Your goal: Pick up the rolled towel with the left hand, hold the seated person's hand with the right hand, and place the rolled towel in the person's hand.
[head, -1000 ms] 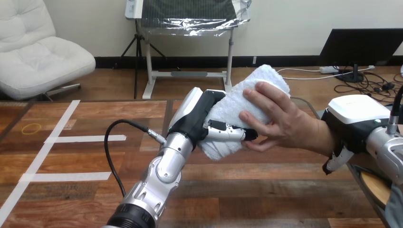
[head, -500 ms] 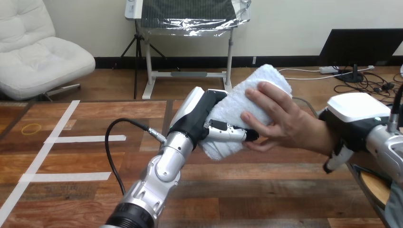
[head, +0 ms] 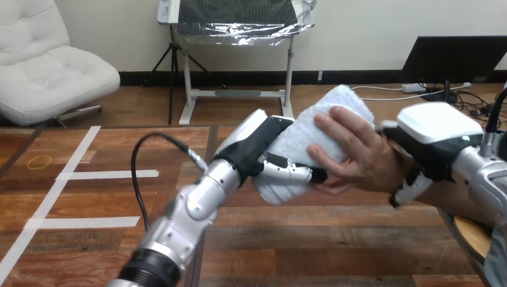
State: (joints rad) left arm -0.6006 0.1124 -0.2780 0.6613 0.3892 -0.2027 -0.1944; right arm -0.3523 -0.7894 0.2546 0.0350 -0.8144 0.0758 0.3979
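We record the left arm (head: 191, 209) entering from the lower left and rising on a diagonal toward the centre, silver forearm uppermost and wrist straight. The left hand (head: 257, 143) is raised clear of the worktop, its white shell turned upward. Its fingers (head: 293, 172) are curled round the rolled towel (head: 299, 140), with one black-and-white digit lying across the near face.

We record the right arm (head: 484, 179) entering from the right edge with the forearm angled inward. The right hand (head: 436, 128) sits over the person's wrist (head: 396, 162), shell up. Its fingers (head: 409, 188) are opening past the wrist's far side, with only the thumb on the near side.
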